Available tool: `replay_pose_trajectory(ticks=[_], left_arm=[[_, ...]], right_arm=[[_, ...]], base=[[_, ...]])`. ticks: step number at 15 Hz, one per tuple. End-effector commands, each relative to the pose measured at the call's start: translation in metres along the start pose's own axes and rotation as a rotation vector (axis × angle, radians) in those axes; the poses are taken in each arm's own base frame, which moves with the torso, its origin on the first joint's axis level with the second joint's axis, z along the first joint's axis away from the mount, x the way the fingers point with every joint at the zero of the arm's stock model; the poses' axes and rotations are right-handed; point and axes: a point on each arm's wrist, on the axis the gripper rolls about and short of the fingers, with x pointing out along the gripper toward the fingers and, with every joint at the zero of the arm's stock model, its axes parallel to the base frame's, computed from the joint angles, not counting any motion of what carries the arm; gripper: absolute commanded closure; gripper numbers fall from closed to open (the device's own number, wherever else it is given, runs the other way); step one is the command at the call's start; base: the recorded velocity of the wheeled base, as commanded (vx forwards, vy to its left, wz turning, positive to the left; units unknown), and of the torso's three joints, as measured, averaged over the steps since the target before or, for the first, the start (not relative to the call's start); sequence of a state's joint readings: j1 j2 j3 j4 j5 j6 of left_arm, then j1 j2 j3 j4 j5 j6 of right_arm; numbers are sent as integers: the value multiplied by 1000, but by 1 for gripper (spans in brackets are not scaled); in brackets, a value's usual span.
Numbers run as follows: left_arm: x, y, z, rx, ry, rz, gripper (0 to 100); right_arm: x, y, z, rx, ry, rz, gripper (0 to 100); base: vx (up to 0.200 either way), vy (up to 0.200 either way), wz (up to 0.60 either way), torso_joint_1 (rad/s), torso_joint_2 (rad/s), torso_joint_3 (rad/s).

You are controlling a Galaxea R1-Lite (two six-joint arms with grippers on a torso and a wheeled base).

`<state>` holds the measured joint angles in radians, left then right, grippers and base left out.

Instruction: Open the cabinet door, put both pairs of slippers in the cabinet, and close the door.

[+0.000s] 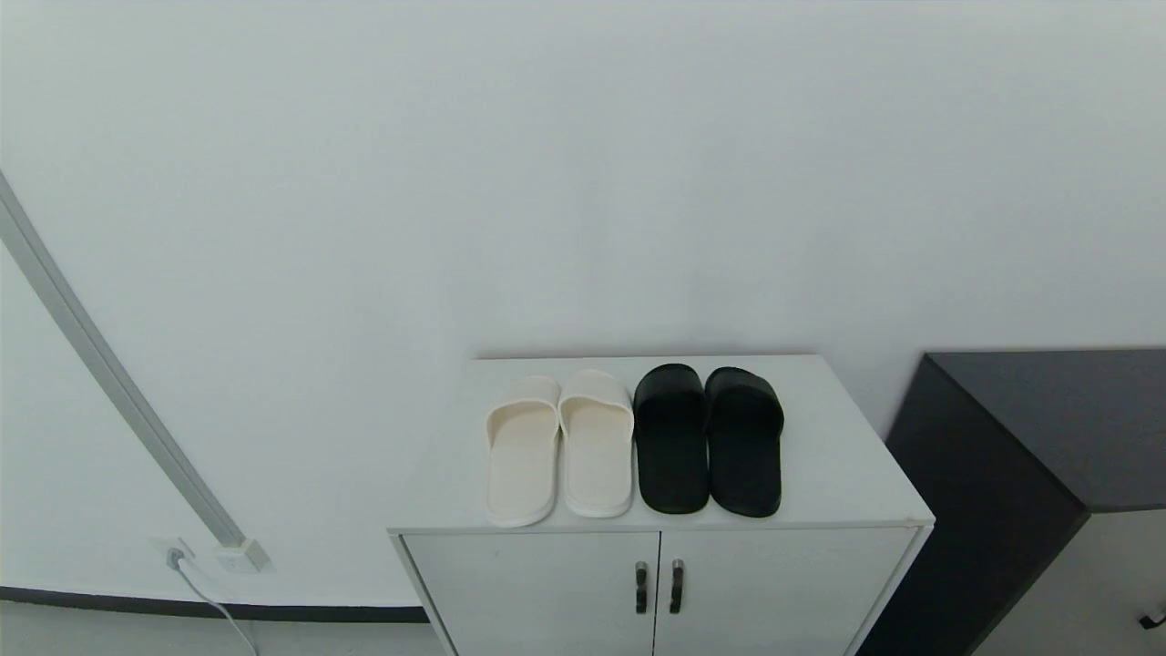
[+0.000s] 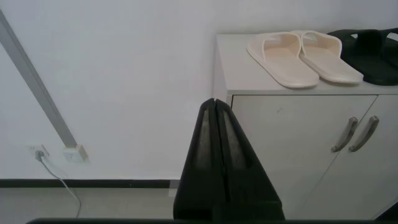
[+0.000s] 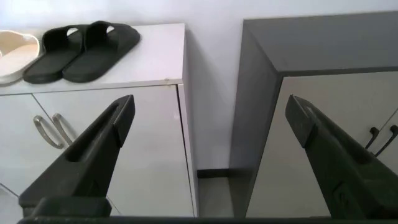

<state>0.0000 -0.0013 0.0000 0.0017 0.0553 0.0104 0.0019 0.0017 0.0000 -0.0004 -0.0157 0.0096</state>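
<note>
A white two-door cabinet (image 1: 547, 592) stands against the wall with both doors closed and two dark handles (image 1: 658, 586) at the middle seam. On its top lie a cream pair of slippers (image 1: 558, 448) and, to their right, a black pair of slippers (image 1: 709, 439). My left gripper (image 2: 215, 107) is shut, fingers pressed together, held low in front of the cabinet's left door (image 2: 292, 143). My right gripper (image 3: 208, 109) is open wide, held off the cabinet's right side (image 3: 155, 149), with the black slippers (image 3: 81, 42) above it. Nothing is held.
A dark cabinet (image 1: 1029, 456) stands close on the white cabinet's right, with a narrow gap between them (image 3: 211, 124). On the left wall a slanted cable duct (image 1: 109, 374) runs down to a socket with a plugged cord (image 1: 178, 554).
</note>
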Motion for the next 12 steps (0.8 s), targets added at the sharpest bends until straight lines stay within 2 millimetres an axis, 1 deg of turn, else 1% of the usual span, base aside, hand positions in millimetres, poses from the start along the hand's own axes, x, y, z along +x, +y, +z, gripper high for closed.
replay_pose_trajectory(ticks=[1,2,3,4,5,6,7,8,10,11,12], left_arm=[[0,0,0,0,1,1,100],[0,0,0,2,1,1,100],[0,0,0,5,1,0,100],[0,0,0,5,1,0,100],[0,0,0,5,1,-2,100],[0,0,0,5,1,-2,100],[0,0,0,5,1,-2,100],[0,0,0,5,1,-3,100],[0,0,0,7,1,-5,100],[0,0,0,5,1,-5,100],[0,0,0,3,1,-3,100]], right_arm=[[1,0,1,-8,9,0,0],[0,0,10,-26,-10,-8,0],[-6,1,84,110,-113,6,0],[3,2,90,108,-9,48,0],[23,4,78,19,158,115,0],[37,5,70,35,259,152,0],[50,6,67,41,336,205,0],[74,11,70,43,399,283,0],[113,27,81,61,416,371,0],[130,43,86,65,426,386,0],[138,54,87,70,430,390,0]], base=[[0,0,0,0,0,0],[0,0,0,0,0,0],[0,0,0,0,0,0],[0,0,0,0,0,0],[0,0,0,0,0,0],[0,0,0,0,0,0],[0,0,0,0,0,0],[0,0,0,0,0,0],[0,0,0,0,0,0],[0,0,0,0,0,0],[0,0,0,0,0,0]])
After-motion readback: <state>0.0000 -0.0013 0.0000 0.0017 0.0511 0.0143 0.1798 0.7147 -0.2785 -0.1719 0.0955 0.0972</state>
